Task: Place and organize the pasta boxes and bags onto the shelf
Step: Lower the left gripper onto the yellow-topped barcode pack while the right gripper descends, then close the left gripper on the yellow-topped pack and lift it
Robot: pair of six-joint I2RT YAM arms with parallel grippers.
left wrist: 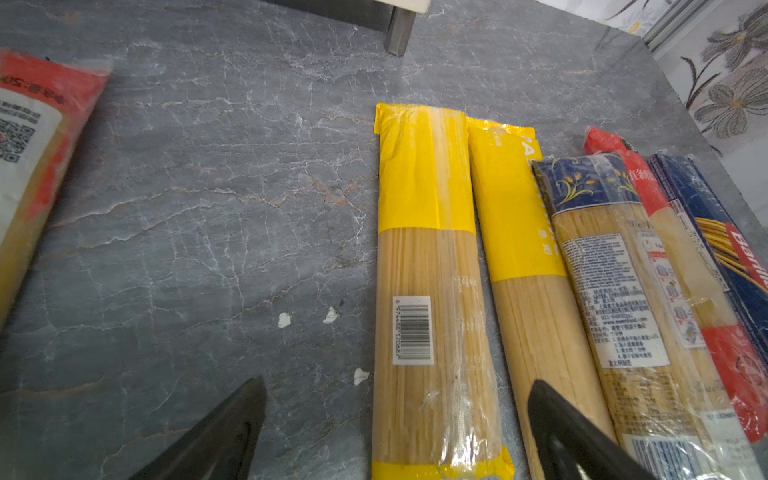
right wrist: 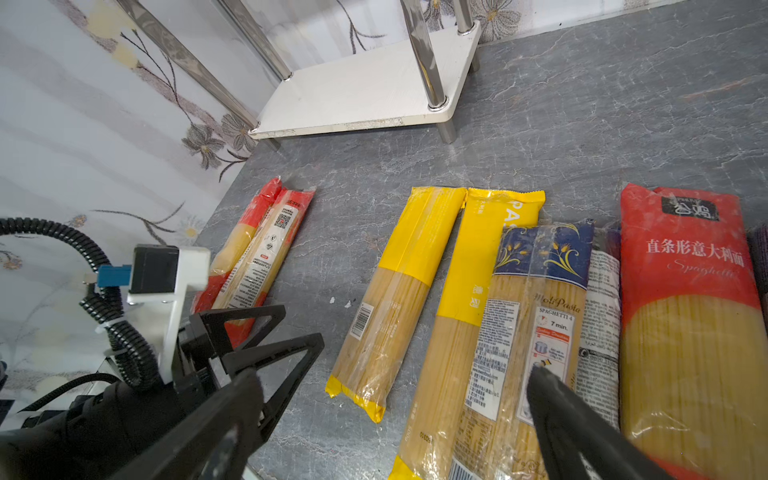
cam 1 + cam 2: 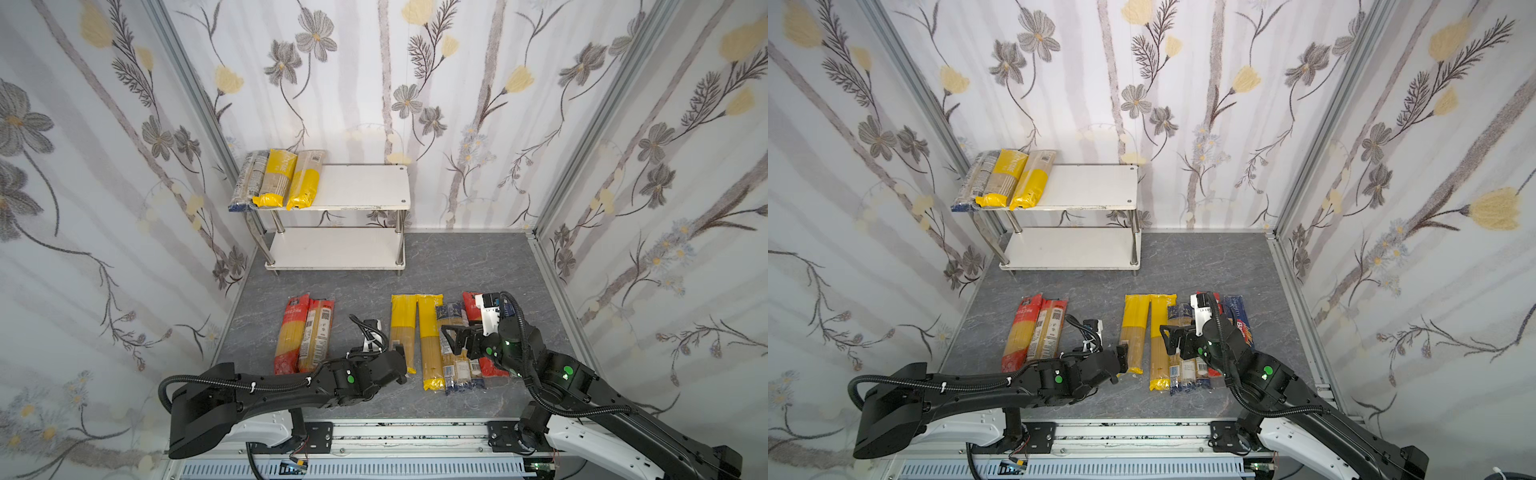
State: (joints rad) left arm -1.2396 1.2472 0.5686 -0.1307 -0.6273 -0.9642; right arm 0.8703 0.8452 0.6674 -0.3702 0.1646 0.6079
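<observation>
Both claws wide open, empty.
Left claw [image 1: 392, 384] over yellow-ended pack [image 1: 428, 291] on tabletop [image 1: 208, 208]; right claw [image 2: 395, 376] over blue-ended pack [image 2: 536, 332]; three packs [image 3: 276, 178] lie on shelf [image 3: 361, 183] top.

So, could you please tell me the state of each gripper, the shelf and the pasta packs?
Left gripper: open, holding nothing.
Right gripper: open, holding nothing.
Shelf: three packs lying at its upper left end; lower board shows none.
Red pair: flat on the floor, side by side.
Yellow pair: flat on the floor, side by side.
Barilla pack: flat on the floor, not shelved.
</observation>
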